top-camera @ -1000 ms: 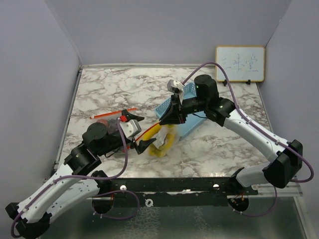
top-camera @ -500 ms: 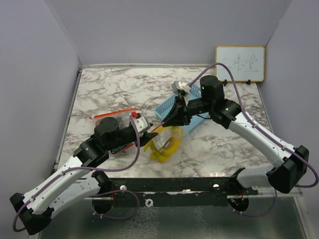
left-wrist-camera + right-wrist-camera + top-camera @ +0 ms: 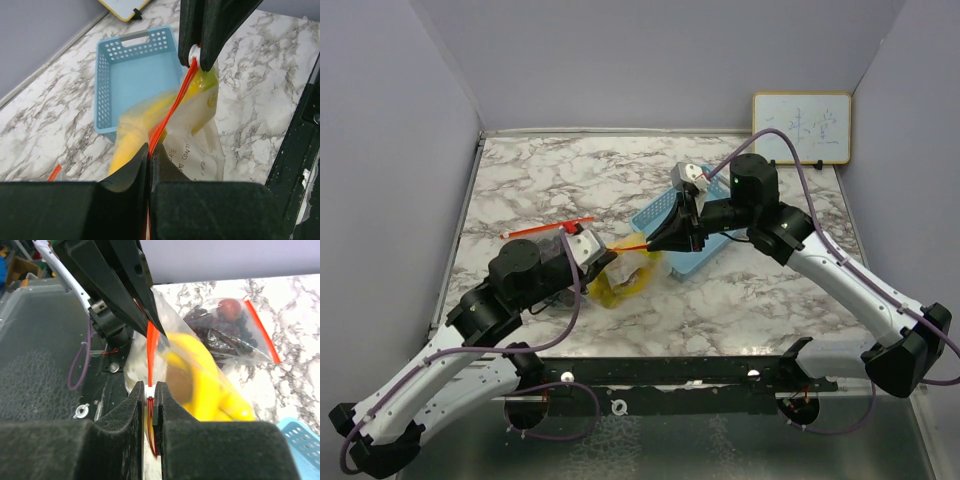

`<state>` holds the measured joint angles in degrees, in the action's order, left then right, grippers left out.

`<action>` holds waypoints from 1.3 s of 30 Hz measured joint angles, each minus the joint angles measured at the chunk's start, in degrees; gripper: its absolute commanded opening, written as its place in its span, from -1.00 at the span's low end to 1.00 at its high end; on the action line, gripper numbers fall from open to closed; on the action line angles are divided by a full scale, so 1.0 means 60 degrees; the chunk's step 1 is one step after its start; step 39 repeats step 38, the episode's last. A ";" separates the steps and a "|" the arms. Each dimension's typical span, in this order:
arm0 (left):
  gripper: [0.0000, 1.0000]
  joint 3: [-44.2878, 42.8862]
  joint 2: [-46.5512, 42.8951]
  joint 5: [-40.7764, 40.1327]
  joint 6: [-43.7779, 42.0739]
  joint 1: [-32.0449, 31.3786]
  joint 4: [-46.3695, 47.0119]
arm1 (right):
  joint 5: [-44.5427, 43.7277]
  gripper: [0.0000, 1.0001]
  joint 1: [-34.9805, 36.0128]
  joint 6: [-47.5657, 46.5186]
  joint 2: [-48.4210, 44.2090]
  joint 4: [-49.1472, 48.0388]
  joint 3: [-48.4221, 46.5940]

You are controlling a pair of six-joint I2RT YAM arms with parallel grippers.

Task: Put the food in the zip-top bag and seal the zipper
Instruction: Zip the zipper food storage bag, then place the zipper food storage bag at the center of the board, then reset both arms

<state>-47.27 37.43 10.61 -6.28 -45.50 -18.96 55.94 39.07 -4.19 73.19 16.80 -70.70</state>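
Note:
A clear zip-top bag with the yellow bananas inside hangs between both grippers. Its orange zipper runs taut from one to the other. My left gripper is shut on the near end of the zipper strip. My right gripper is shut on the white slider at the other end. In the top view the left gripper and right gripper face each other a short way apart. A second bag holds dark grapes and a round red fruit.
The blue mesh basket sits on the marble table just behind the right gripper, empty in the left wrist view. The second bag lies by the left arm. A small whiteboard leans at the back right wall.
My left gripper went from open to shut on the zipper's end. The banana bag shifted left and rose, with the zipper pulled taut. The right arm drew back slightly to the right.

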 measured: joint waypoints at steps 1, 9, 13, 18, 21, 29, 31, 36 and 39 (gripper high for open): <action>-1.00 0.0000 -0.0193 -0.0135 0.0004 0.0000 -0.0084 | -0.0113 -0.95 -0.0004 -0.0047 -0.0076 0.0000 0.0000; -1.00 -0.0029 -0.0878 -0.0823 0.0062 0.0000 -0.0750 | -0.0940 -0.06 -0.0004 -0.0178 -0.0335 0.0142 0.0146; -1.00 0.0113 -0.0882 -0.1035 0.0146 0.0011 -0.0667 | -0.1563 0.75 -0.0018 0.0157 -0.0342 0.0080 0.0186; -0.76 0.0546 -0.0831 -0.1508 0.0586 0.0022 -0.0182 | -0.3085 0.99 -0.0029 0.0998 -0.0353 -0.0317 0.0215; 0.94 0.0670 -0.0568 -0.2062 0.0900 0.0022 0.0051 | -0.4135 0.99 -0.0029 0.1581 -0.0335 -0.0408 0.0211; 0.98 0.0561 0.0182 -0.4076 0.1996 0.0022 0.0288 | -0.6626 0.99 -0.0029 0.2754 0.0299 -0.0229 0.0124; 0.98 0.0525 0.0204 -0.4295 0.2087 0.0022 0.0291 | -0.7249 0.99 -0.0029 0.2940 0.0299 -0.0222 0.0266; 0.98 0.0484 0.0127 -0.4674 0.2215 0.0022 0.0463 | -0.8193 0.99 -0.0029 0.3126 0.0164 -0.0226 0.0630; 0.98 0.0484 0.0146 -0.4725 0.2222 0.0022 0.0510 | -0.8429 0.99 -0.0029 0.3155 0.0124 -0.0222 0.0688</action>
